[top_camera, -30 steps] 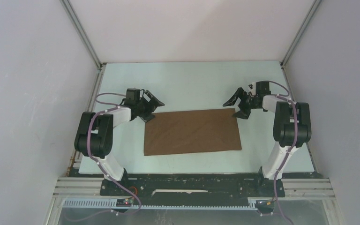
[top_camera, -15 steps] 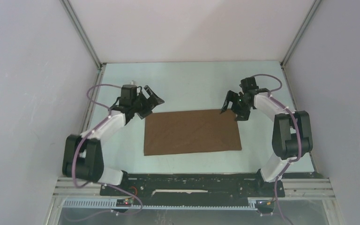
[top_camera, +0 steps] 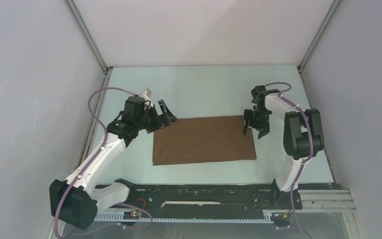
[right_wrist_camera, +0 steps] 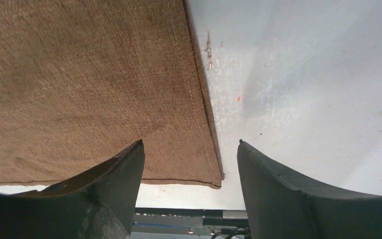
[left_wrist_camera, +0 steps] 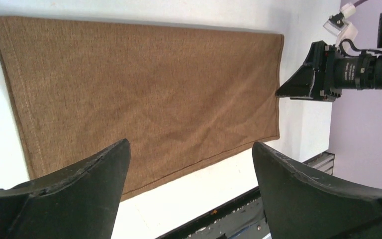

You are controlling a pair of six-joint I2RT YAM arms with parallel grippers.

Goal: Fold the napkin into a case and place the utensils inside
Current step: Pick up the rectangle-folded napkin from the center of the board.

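Observation:
The dark brown napkin (top_camera: 204,140) lies flat on the pale table as a wide rectangle, also seen in the left wrist view (left_wrist_camera: 144,89) and the right wrist view (right_wrist_camera: 89,84). My left gripper (top_camera: 165,119) hovers open at its far left corner, nothing between the fingers (left_wrist_camera: 190,143). My right gripper (top_camera: 255,130) points down over the far right corner. It is open and its fingers straddle the napkin's right edge (right_wrist_camera: 190,142) without pinching it. The utensils are out of view, and no case shows.
Grey enclosure walls with aluminium posts (top_camera: 87,37) close in the table on the left, right and back. A black base rail (top_camera: 194,194) runs along the near edge. The right gripper's body (left_wrist_camera: 323,74) shows in the left wrist view beyond the napkin.
The left arm has risen, bringing its gripper higher above the napkin's far left corner. The right gripper turned downward and came onto the far right corner, its jaws narrowing a little.

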